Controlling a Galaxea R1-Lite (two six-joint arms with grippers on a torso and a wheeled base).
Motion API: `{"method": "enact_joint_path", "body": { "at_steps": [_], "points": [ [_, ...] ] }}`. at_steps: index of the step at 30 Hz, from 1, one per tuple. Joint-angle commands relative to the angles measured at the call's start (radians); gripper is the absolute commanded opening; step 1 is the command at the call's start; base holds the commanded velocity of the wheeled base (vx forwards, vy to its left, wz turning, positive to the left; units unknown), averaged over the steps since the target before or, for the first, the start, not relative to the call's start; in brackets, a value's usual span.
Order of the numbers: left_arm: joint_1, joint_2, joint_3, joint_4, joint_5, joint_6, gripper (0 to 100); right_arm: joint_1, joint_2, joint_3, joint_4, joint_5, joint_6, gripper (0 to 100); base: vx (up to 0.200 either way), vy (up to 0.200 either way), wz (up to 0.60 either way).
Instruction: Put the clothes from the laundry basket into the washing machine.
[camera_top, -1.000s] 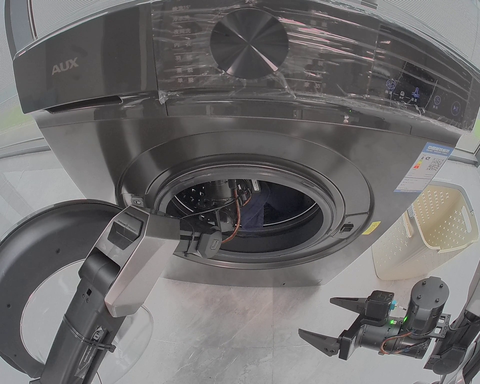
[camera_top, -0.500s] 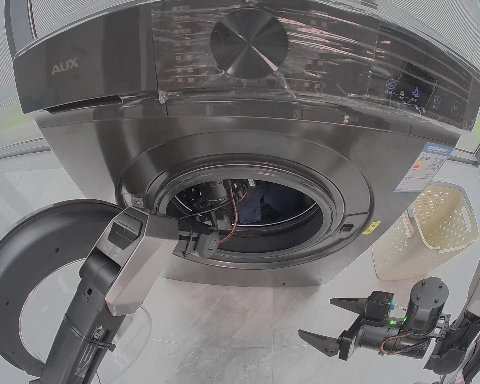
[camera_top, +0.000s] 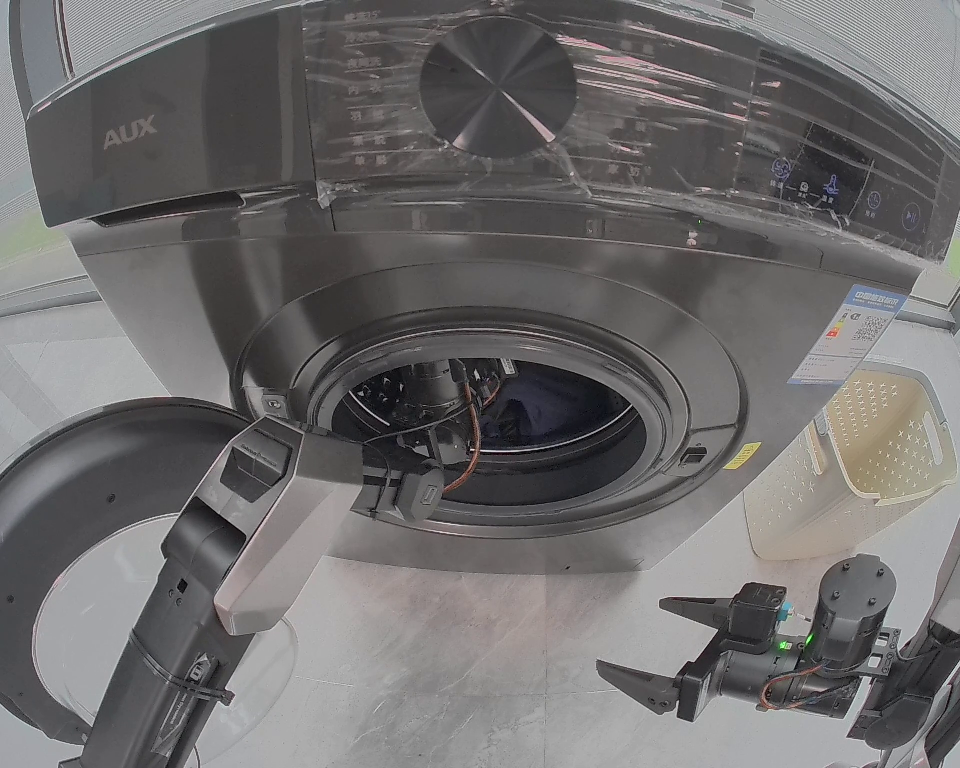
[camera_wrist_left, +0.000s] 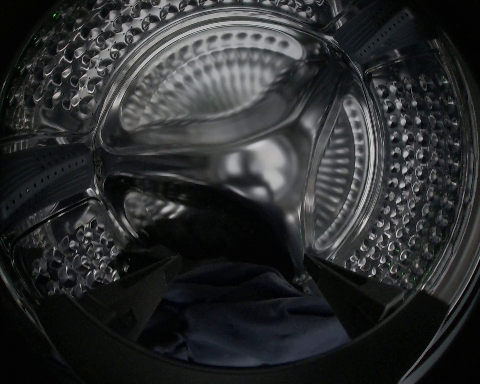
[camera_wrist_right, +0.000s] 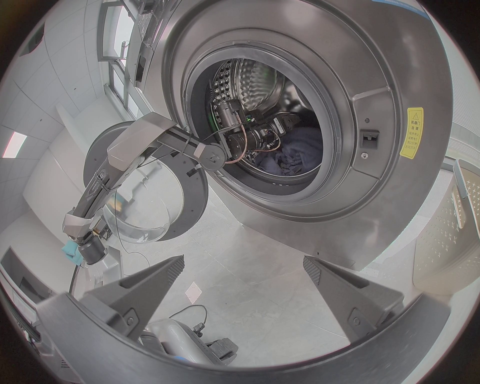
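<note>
Our left hand (camera_wrist_left: 241, 257) sits released inside the washing machine (camera_top: 600, 290) drum at mid-frame, with the dark blue clothes (camera_top: 560, 410) lying just beyond its spread fingers. Our right hand (camera_top: 632, 632) hangs released and empty at lower right, near the laundry basket (camera_top: 880, 450).

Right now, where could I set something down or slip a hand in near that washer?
Bare floor lies between the washer and the right gripper. The right side of its opening, above the dark clothes, is free. Crowded: the left arm fills the opening's left side, the door covers floor at left, the basket at right.
</note>
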Motion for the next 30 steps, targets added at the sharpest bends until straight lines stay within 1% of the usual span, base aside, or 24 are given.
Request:
{"method": "enact_joint_path", "body": {
  "at_steps": [1, 3, 4, 5, 7, 8, 9, 11, 12, 14, 17, 18, 19, 20, 21, 22, 24, 27, 30],
  "points": [
    [-0.039, -0.048, 0.104, 0.007, 0.001, 0.002, 100, 0.000, 0.002, 0.018, 0.001, 0.000, 0.001, 100, 0.000, 0.000, 0.00],
    [-0.056, -0.077, 0.178, 0.004, 0.001, 0.008, 100, 0.000, 0.002, 0.018, 0.001, 0.000, 0.001, 100, 0.000, 0.000, 0.00],
    [-0.059, -0.081, 0.191, 0.003, 0.001, 0.011, 100, 0.000, 0.002, 0.018, 0.001, 0.000, 0.001, 100, 0.000, 0.000, 0.00],
    [-0.076, -0.123, 0.282, -0.005, -0.011, 0.029, 100, 0.000, 0.002, 0.018, 0.001, 0.000, 0.002, 100, 0.000, 0.000, 0.00],
    [-0.094, -0.166, 0.371, -0.011, -0.017, 0.052, 100, 0.002, 0.000, 0.018, 0.001, -0.001, 0.002, 100, 0.000, 0.000, 0.00],
    [-0.094, -0.166, 0.371, -0.011, -0.017, 0.052, 100, 0.002, 0.000, 0.018, 0.001, -0.001, 0.002, 100, 0.000, 0.000, 0.00],
    [-0.119, -0.212, 0.471, -0.033, -0.031, 0.075, 100, 0.002, 0.000, 0.018, 0.001, -0.001, 0.002, 100, 0.000, 0.000, 0.00],
    [-0.143, -0.249, 0.572, -0.069, -0.053, 0.094, 100, 0.002, 0.000, 0.018, 0.001, -0.003, 0.002, 100, 0.000, 0.000, 0.00],
    [-0.154, -0.267, 0.624, -0.095, -0.062, 0.098, 100, 0.002, -0.002, 0.018, 0.001, -0.003, 0.002, 100, 0.000, 0.000, 0.00],
    [-0.169, -0.290, 0.685, -0.126, -0.073, 0.100, 100, 0.002, -0.005, 0.018, 0.001, -0.004, 0.004, 100, 0.000, 0.000, 0.00],
    [-0.209, -0.377, 0.862, -0.183, -0.117, 0.101, 100, 0.000, -0.012, 0.018, 0.001, -0.006, 0.004, 100, 0.000, 0.000, 0.00],
    [-0.212, -0.387, 0.877, -0.186, -0.122, 0.101, 100, 0.000, -0.012, 0.018, 0.001, -0.006, 0.004, 100, 0.000, 0.000, 0.00],
    [-0.223, -0.428, 0.938, -0.194, -0.139, 0.101, 100, 0.000, -0.012, 0.018, 0.001, -0.006, 0.004, 100, 0.000, 0.000, 0.00],
    [-0.223, -0.428, 0.938, -0.194, -0.139, 0.101, 100, 0.000, -0.012, 0.018, 0.001, -0.006, 0.004, 100, 0.000, 0.000, 0.00],
    [-0.251, -0.512, 1.043, -0.195, -0.154, 0.095, 100, -0.004, -0.015, 0.018, 0.001, -0.006, 0.004, 100, 0.000, 0.000, 0.00],
    [-0.258, -0.529, 1.061, -0.195, -0.154, 0.094, 100, -0.007, -0.015, 0.018, 0.001, -0.006, 0.004, 100, 0.000, 0.000, 0.00],
    [-0.303, -0.623, 1.170, -0.200, -0.151, 0.088, 100, -0.023, -0.026, 0.018, 0.001, -0.006, 0.002, 100, 0.000, 0.000, 0.00],
    [-0.344, -0.718, 1.282, -0.224, -0.145, 0.088, 100, -0.052, -0.049, 0.018, 0.003, -0.006, -0.001, 100, 0.000, 0.000, 0.00],
    [-0.378, -0.792, 1.389, -0.266, -0.137, 0.089, 100, -0.058, -0.087, 0.018, 0.006, -0.010, -0.001, 100, 0.000, 0.000, 0.00]
  ]
}}
